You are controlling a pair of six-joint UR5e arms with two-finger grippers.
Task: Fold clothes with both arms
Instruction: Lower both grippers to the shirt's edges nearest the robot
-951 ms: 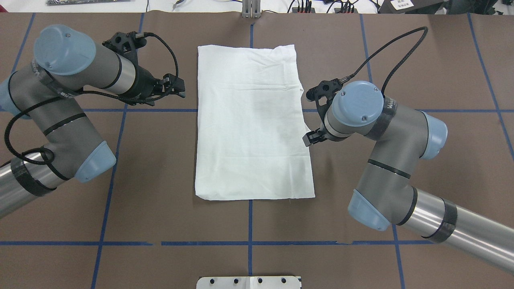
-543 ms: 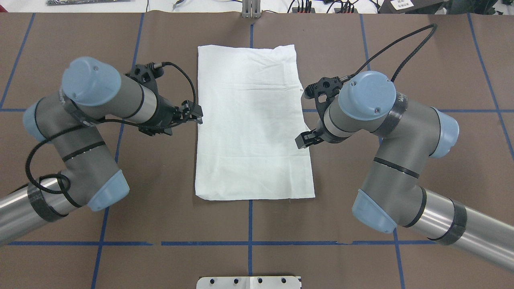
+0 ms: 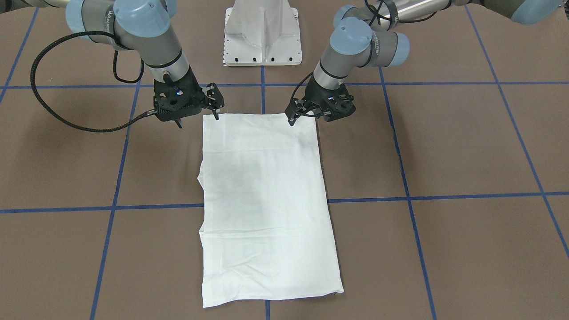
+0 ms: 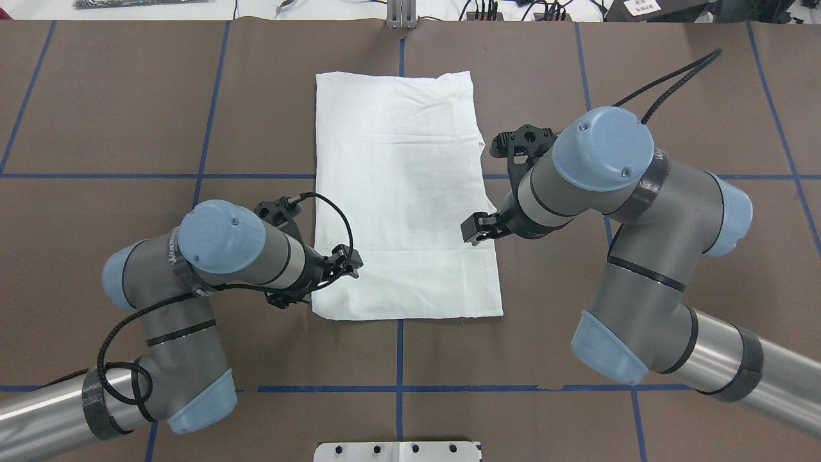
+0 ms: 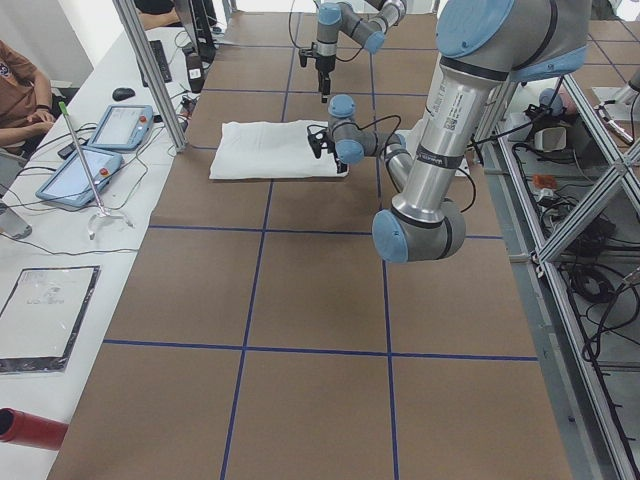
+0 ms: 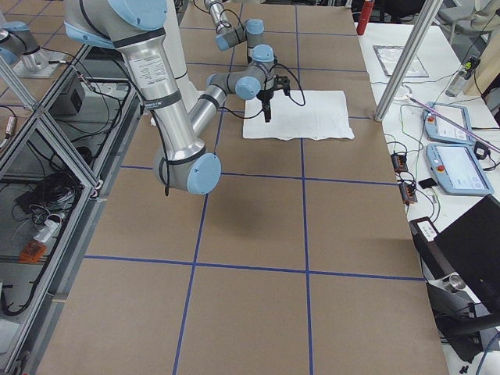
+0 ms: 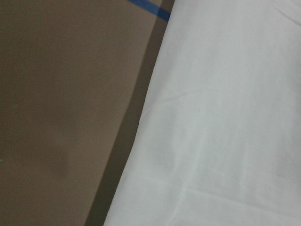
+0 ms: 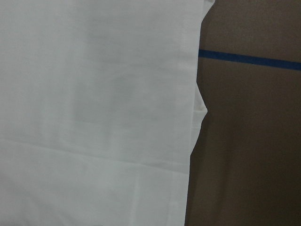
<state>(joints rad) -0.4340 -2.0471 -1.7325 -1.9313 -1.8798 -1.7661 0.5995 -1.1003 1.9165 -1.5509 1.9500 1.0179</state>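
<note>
Both left tool and right tool parted, empty; T-shirt lengthwise toward robot.

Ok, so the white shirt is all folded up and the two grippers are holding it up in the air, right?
Not quite. The shirt is folded, but it lies flat on the table, not up in the air. The left gripper and right gripper are only by its corners nearest the robot, as the exterior front-facing view shows.

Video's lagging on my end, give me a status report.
Left hand open, over left edge of shirt. Right hand open, over its right edge. Shirt folded flat, not gripped. Nothing in the way.
</note>
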